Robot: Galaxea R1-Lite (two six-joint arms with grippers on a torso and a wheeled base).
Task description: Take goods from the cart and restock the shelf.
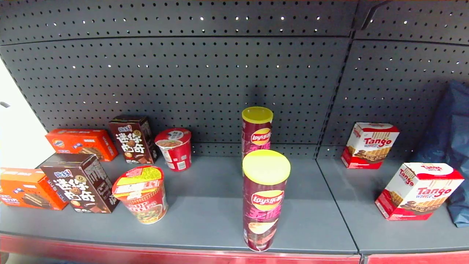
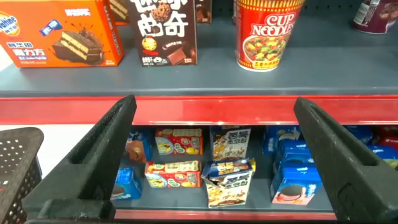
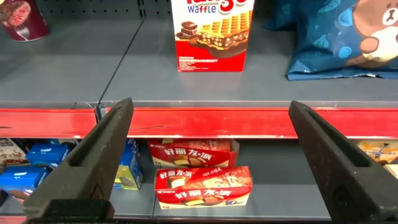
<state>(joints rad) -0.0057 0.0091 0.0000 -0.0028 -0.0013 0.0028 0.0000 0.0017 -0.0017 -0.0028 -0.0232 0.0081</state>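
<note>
Pegboard (image 1: 183, 73) is running across the back, and the grey shelf (image 1: 205, 205) is stretching out in front of it, a red strip (image 2: 211, 109) lining its front edge. Far right, a blue bag (image 1: 454, 146) is slumping against the back panel.

Centre stage, two tall chip cans are standing upright in line: the front can (image 1: 264, 205) is sitting close to the shelf edge and the rear can (image 1: 257, 132) is waiting behind it by the pegboard.

On the right section, the front wafer box (image 1: 417, 192) is standing just beside the bag, with the rear wafer box (image 1: 369, 146) sitting farther back and apart from it.

Over on the left, the front brown box (image 1: 78, 183) is standing beside the front orange box (image 1: 25, 189). Behind them, the rear brown box (image 1: 133, 139) and the rear orange box (image 1: 82, 143) are repeating the pairing.

Two noodle cups are standing between the brown boxes and the cans: the front cup (image 1: 143, 194) near the edge, the rear cup (image 1: 176, 148) by the pegboard.

The left gripper (image 2: 214, 158) is hovering in front of the red strip, fingers (image 2: 102, 162) spread wide and holding nothing. A mesh basket (image 2: 18, 162) is peeking in at the edge of the left wrist view. The right gripper (image 3: 214, 155) is also gaping wide and empty, facing the front wafer box, with a lower shelf (image 3: 280, 186) of boxed goods showing beneath the strip.
</note>
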